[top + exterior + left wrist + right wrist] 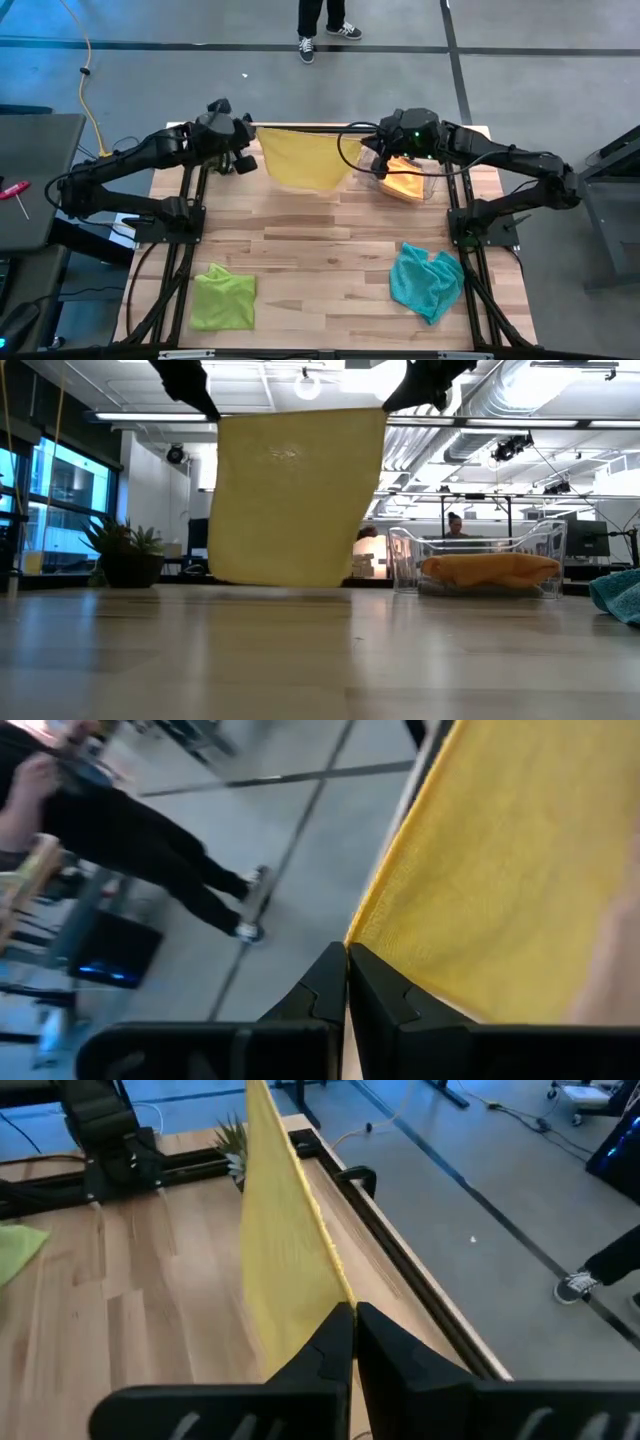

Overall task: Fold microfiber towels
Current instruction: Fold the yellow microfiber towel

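Note:
A yellow towel (305,158) hangs spread as a flat sheet (295,500) over the table's far side, held by its two upper corners. My left gripper (250,140) is shut on its left corner and my right gripper (368,148) on its right corner. The towel's lower edge (280,582) hangs close to the tabletop; whether it touches I cannot tell. An orange towel (490,570) lies in the clear bin (425,185). A lime green towel (222,297) lies crumpled at the near left, a teal towel (427,282) at the near right. My left gripper pinches the yellow towel's upper left corner (360,938) between its two fingers, slanting down from the table's left. The cloth hangs below the hold and runs taut toward the other gripper. My right gripper pinches the towel's upper right corner (340,1295) between its two fingers, slanting down from the table's right. The top edge (300,1180) runs straight away from the fingers and the sheet hangs below it.
A small spiky plant (125,555) stands at the table's far left corner. The clear bin sits at the far right, just under my right gripper. A person (322,30) stands on the floor beyond the far edge. Bare wood lies across the table's middle (320,250).

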Robot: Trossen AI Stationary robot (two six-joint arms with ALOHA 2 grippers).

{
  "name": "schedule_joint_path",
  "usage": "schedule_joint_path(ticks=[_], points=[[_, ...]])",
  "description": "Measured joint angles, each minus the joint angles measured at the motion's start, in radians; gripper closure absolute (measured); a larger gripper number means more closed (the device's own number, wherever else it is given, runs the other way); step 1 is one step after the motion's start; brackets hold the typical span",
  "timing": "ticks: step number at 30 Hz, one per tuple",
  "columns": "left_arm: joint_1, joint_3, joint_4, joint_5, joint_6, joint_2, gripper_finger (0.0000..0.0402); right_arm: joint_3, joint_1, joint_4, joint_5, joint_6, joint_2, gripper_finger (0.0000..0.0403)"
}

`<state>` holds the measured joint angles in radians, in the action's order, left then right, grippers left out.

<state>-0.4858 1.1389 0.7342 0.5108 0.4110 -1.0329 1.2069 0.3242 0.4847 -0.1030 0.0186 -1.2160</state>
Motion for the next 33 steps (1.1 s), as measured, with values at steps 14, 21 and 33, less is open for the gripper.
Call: schedule_joint_path(ticks=[14,21,33], points=[[-0.071,0.000,-0.087,0.083,0.129,0.038,0.0401,0.001,0.033,0.013,0.009,0.030,-0.001,0.0402],[-0.068,0.000,-0.069,0.025,0.078,0.041,0.0401,0.001,-0.004,0.010,0.050,0.005,-0.026,0.0402],[0.027,0.000,-0.080,-0.055,-0.102,0.027,0.0401,0.001,-0.013,0.006,0.150,-0.091,-0.111,0.0385]])
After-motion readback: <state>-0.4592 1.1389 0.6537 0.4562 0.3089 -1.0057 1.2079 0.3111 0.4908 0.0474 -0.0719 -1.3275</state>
